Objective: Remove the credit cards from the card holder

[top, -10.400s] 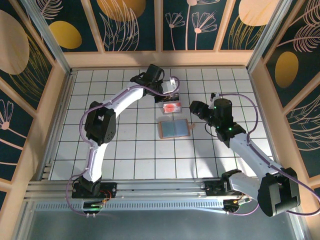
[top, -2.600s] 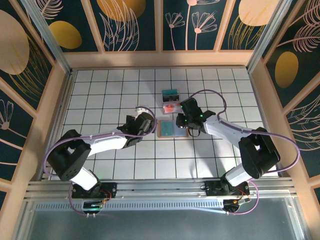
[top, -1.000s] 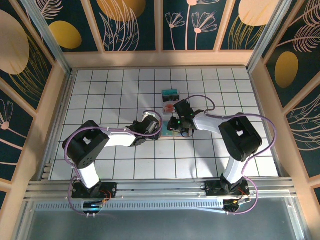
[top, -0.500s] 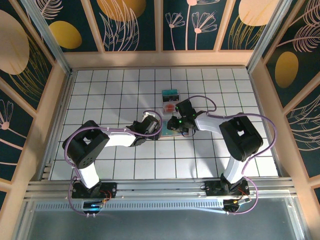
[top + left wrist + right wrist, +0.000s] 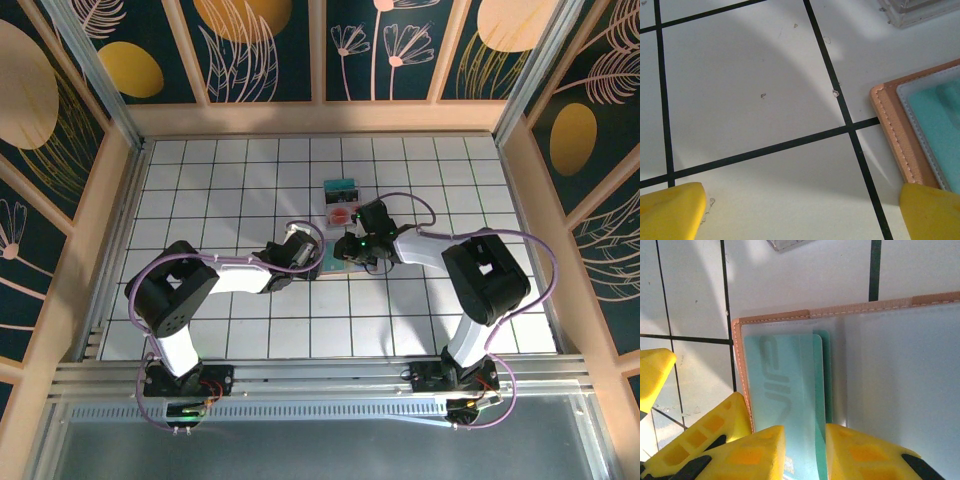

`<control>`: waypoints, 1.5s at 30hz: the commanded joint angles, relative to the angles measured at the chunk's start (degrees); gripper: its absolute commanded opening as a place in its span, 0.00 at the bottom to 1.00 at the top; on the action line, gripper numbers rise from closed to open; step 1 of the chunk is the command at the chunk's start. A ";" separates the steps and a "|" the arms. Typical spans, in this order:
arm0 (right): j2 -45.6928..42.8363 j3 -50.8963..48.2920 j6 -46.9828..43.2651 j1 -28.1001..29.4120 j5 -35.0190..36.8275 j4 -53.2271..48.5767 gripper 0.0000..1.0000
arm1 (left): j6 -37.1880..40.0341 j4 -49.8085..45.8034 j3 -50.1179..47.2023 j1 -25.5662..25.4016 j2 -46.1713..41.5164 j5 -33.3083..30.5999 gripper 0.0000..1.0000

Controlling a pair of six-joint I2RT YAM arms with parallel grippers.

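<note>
Both arms have closed in on the card holder (image 5: 341, 258) mid-worktop. Right gripper (image 5: 802, 447), jaws part open over a teal card (image 5: 790, 400) in its pocket; left gripper (image 5: 800, 210), jaws wide at the holder's edge. Next: draw the card straight out.

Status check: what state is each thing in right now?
card holder: open flat on the table.
teal card: partly in its pocket, not yet pinched by right gripper.
left gripper: open at holder's edge.
loose cards: none on table.
</note>
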 commanded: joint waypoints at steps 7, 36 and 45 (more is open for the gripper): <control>0.64 -0.61 -0.24 0.21 3.29 -1.54 0.29 | -0.89 -1.95 0.10 -0.24 0.41 -0.52 0.99; -2.22 -4.88 1.50 -0.48 -12.48 12.02 0.27 | -0.98 -3.92 -0.38 -0.21 0.57 0.71 0.99; -2.32 -7.01 3.46 -1.21 -15.86 16.80 0.21 | -1.29 -5.44 -1.27 -0.24 -0.28 0.99 0.99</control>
